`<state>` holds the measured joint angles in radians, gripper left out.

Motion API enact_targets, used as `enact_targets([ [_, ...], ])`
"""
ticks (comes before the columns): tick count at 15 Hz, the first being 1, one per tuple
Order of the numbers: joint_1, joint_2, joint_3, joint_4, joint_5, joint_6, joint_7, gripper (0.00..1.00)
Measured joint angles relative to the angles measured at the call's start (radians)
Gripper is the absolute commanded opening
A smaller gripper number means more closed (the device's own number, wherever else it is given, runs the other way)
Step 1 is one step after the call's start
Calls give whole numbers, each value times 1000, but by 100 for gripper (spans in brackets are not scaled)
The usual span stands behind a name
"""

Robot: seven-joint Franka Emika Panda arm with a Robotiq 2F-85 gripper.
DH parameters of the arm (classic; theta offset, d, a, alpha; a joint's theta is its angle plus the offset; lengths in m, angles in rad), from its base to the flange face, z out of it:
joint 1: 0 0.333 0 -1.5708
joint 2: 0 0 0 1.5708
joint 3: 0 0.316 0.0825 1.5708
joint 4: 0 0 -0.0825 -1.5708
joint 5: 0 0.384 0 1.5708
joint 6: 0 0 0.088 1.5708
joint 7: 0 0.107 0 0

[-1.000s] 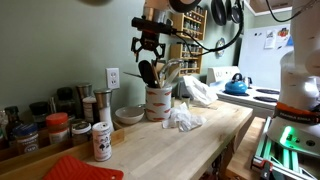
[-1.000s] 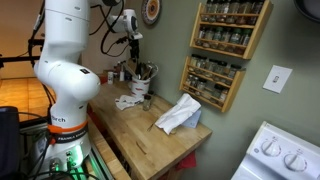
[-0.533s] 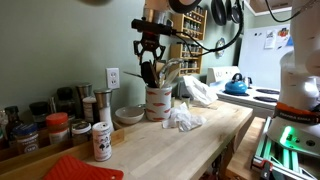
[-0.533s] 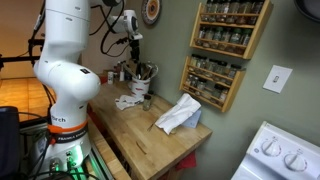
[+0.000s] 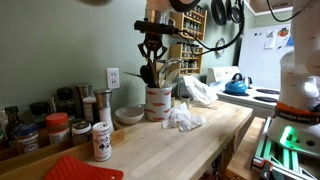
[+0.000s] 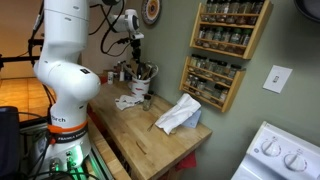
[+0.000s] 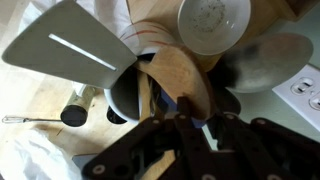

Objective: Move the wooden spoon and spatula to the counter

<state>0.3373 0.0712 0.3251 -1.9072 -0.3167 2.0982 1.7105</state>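
The spatula (image 5: 147, 72) stands head-up in the cream crock (image 5: 158, 101), its grey slotted head at the right of the bunch. The wooden spoon (image 7: 166, 86) — probably the pale wood piece mid-frame in the wrist view — sits in the same crock among other utensils. The crock stands on the counter (image 5: 205, 140), toward its far side, beside a crumpled white cloth (image 5: 185, 118). The gripper (image 5: 152, 52) hangs right over the bunch; whether its fingers are closed on a handle I cannot tell. Neither utensil lies on the counter yet — both lifts and both placements remain, by my reading.
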Motion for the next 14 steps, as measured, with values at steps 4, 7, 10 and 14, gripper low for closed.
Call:
enact_targets([
  [4,0,-10,-1,0,2,-27,0,0],
  [7,-1,-16,-3,0,7,-39,-1,30],
  [10,-1,-17,-4,0,12,-41,-6,47],
  [14,-1,-21,-4,0,22,-41,-21,75],
])
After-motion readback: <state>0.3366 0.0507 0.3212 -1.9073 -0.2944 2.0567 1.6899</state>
